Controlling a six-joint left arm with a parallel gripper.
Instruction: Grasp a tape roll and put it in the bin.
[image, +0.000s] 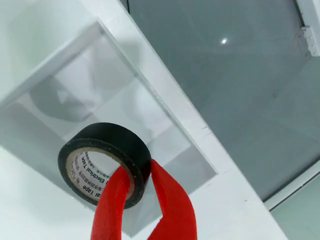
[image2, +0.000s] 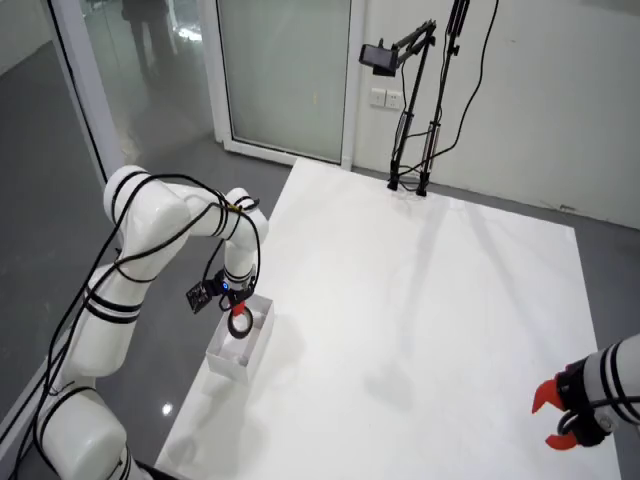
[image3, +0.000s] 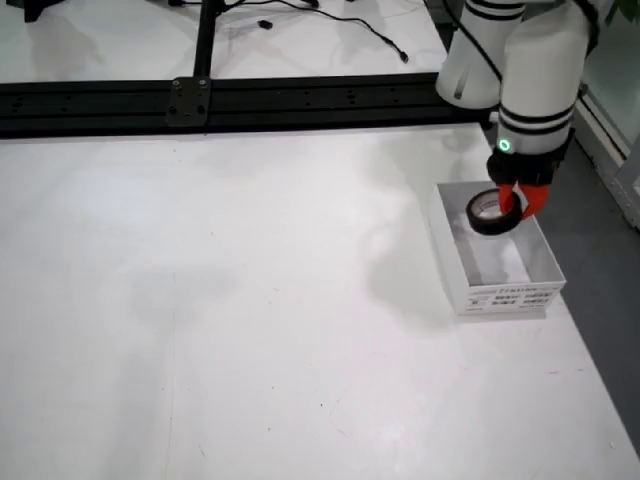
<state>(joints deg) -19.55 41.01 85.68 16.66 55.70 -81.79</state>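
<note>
A black tape roll with a white printed core hangs from my gripper. The red fingers are shut on the roll's wall, one through its hole and one outside. In the view that rides on the gripper, the open white bin lies right beneath the roll. From the side, the tape roll and gripper hover over the far half of the bin, about level with its rim. In the view from above, the gripper holds the roll over the bin at the table's left edge.
The bin stands close to the white table's edge, with grey floor beyond. A second arm with a red gripper rests at the lower right in the view from above. A camera stand is at the back. A black rail crosses the side view.
</note>
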